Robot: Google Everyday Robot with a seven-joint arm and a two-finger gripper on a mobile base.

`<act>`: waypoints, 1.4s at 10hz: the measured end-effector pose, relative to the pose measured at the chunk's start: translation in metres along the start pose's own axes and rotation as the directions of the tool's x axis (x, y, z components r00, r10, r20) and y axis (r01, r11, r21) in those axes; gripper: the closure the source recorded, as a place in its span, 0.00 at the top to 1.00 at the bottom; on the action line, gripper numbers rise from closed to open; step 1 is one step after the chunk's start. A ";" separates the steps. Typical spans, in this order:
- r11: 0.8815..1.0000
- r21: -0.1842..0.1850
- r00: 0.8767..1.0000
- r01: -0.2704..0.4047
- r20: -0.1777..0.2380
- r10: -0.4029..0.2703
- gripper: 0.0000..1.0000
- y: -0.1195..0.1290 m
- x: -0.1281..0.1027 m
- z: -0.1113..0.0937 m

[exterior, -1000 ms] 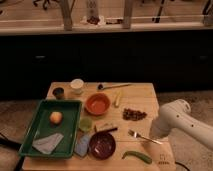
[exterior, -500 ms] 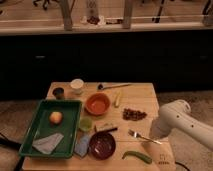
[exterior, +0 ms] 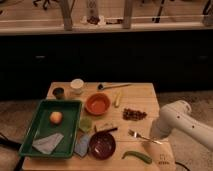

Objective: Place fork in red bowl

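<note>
A slim silver fork (exterior: 142, 135) lies on the wooden table (exterior: 150, 95), right of centre near the front. An orange-red bowl (exterior: 97, 104) sits empty at the table's middle. A darker red bowl (exterior: 101, 145) sits at the front, left of the fork. My white arm comes in from the right, and its gripper (exterior: 154, 136) is low over the table at the fork's right end. Whether it touches the fork is hidden by the arm.
A green tray (exterior: 30, 135) at the left holds an orange fruit (exterior: 56, 117) and a grey cloth (exterior: 47, 143). A white cup (exterior: 76, 85), a dark cup (exterior: 59, 92) and a dark-headed utensil (exterior: 113, 86) stand at the back. A brown pile (exterior: 134, 114) and a green pepper (exterior: 136, 156) lie near the fork.
</note>
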 end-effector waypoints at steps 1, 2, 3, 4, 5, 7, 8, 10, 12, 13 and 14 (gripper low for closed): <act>1.000 0.001 1.000 0.005 0.001 -0.005 0.44 -0.001 -0.003 0.001; 1.000 0.001 1.000 0.011 0.001 -0.011 0.55 -0.001 -0.007 0.001; 1.000 0.002 1.000 0.016 -0.002 -0.016 0.68 -0.001 -0.010 0.003; 1.000 0.002 1.000 0.019 -0.005 -0.019 0.74 -0.001 -0.011 0.003; 1.000 0.001 1.000 0.023 -0.006 -0.023 0.79 -0.001 -0.014 0.004; 1.000 0.010 1.000 0.014 -0.018 -0.014 0.80 -0.002 -0.017 0.009; 1.000 0.011 1.000 0.006 -0.019 -0.006 0.80 -0.002 -0.017 0.010; 1.000 0.015 1.000 -0.015 -0.020 0.016 0.80 -0.004 -0.016 0.014; 0.999 0.014 0.999 -0.039 -0.019 0.040 0.80 -0.004 -0.012 0.019; 0.999 0.013 0.999 -0.044 -0.019 0.045 0.80 -0.004 -0.012 0.022; 0.999 0.013 0.999 -0.045 -0.019 0.045 0.80 -0.004 -0.012 0.022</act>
